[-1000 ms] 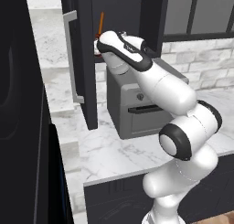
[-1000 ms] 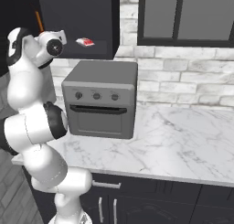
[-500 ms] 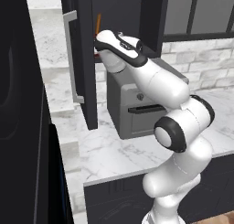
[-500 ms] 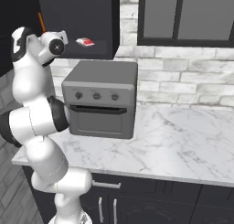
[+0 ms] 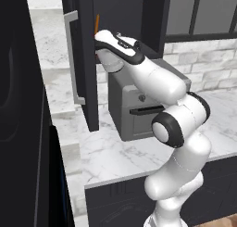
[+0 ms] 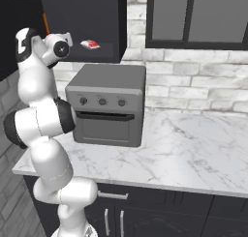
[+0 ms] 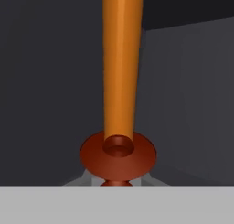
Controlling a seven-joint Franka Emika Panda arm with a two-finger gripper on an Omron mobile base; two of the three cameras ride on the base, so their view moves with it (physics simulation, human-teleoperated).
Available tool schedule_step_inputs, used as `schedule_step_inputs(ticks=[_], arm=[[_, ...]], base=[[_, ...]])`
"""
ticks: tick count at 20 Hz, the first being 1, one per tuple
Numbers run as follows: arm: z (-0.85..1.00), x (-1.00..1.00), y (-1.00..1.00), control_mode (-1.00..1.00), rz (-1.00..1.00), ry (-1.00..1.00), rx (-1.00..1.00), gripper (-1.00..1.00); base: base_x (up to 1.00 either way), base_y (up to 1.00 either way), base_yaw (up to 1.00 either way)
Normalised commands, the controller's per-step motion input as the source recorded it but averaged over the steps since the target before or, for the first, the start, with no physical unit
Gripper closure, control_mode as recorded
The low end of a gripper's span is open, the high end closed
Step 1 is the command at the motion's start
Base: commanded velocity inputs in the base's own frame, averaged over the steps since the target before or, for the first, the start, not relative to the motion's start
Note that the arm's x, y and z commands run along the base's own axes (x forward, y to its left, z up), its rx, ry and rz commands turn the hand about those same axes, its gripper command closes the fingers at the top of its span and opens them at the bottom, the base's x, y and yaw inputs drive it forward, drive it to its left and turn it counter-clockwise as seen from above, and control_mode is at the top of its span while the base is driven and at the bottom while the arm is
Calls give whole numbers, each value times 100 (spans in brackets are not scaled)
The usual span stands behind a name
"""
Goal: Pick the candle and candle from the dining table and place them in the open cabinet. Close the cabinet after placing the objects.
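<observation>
Gripper [image 7: 118,184] is clamped on the orange candle [image 7: 119,67] by its red holder, up at the mouth of the dark cabinet [image 5: 125,10]. The open door [image 5: 85,59] stands just left of the hand. Grey toaster oven [image 6: 107,110] sits on the counter [image 6: 193,149] right below. A small red-and-white thing [image 6: 90,44] lies on the cabinet shelf.

- You face a white marble counter [image 6: 193,149] veined in grey, with dark base doors [image 6: 160,221] under it.
- On it stands a grey toaster oven [image 6: 106,110], three knobs above its door.
- Behind, you see a wall of pale grey-white brick [image 6: 193,86].
- Above the brick hang grey-paned cabinets [image 6: 198,16] in dark frames.
- To your left stands a tall black unit [image 5: 18,129].
</observation>
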Motion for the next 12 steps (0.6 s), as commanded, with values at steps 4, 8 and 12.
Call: schedule_step_inputs(ticks=[4,8,12], arm=[[-8,29,12,-100,0,0,0,100],[-15,28,12,-100,0,0,-1,100],[-22,26,11,-100,0,0,-3,100]], base=[[0,0,0],[0,0,0],[0,0,0]])
